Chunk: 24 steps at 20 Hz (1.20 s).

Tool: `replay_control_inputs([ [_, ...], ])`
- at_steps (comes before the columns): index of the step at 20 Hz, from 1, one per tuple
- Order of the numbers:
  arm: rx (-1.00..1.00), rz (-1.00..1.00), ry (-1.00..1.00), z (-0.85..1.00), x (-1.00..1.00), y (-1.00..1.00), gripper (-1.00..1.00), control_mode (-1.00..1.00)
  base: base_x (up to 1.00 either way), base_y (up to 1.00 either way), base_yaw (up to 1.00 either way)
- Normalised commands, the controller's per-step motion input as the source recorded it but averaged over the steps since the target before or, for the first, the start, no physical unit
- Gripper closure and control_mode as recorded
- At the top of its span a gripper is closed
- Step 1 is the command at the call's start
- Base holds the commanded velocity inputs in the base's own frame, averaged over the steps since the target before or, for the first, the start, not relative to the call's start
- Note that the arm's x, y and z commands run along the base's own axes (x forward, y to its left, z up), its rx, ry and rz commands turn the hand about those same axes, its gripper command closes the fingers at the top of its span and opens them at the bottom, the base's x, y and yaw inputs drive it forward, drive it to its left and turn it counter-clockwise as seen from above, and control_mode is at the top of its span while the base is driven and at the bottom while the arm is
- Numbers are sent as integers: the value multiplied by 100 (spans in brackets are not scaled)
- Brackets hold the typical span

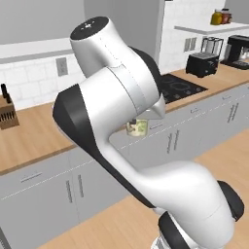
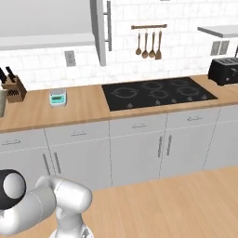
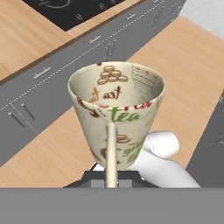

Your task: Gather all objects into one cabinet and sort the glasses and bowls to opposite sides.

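The gripper, apparently clamped on the cup, held it above the floor near the counter; carrying it level to the cabinet seemed wise.

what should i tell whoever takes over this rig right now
Gripper: shut on the cup, a cream handled one printed with "tea", held upright and empty, out over the floor in front of the lower cupboards.
Cabinet: the wall cabinet with the long bar handle hangs left of the hob.
Done: cup is in hand.
Left: carry it to the cabinet, then gather and sort the rest; no bowl is in sight.
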Motion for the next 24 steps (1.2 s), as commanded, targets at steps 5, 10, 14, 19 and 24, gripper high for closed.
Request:
replay_control_inputs([
  [5, 0, 0, 0, 0, 0, 0, 100, 100, -13, -99, 21],
  [10, 0, 0, 0, 0, 0, 0, 100, 100, -32, -100, 40],
  [14, 0, 0, 0, 0, 0, 0, 100, 100, -40, -100, 52],
  [19, 0, 0, 0, 0, 0, 0, 100, 100, -31, -80, 44],
  [24, 0, 0, 0, 0, 0, 0, 100, 100, 9, -60, 9],
])
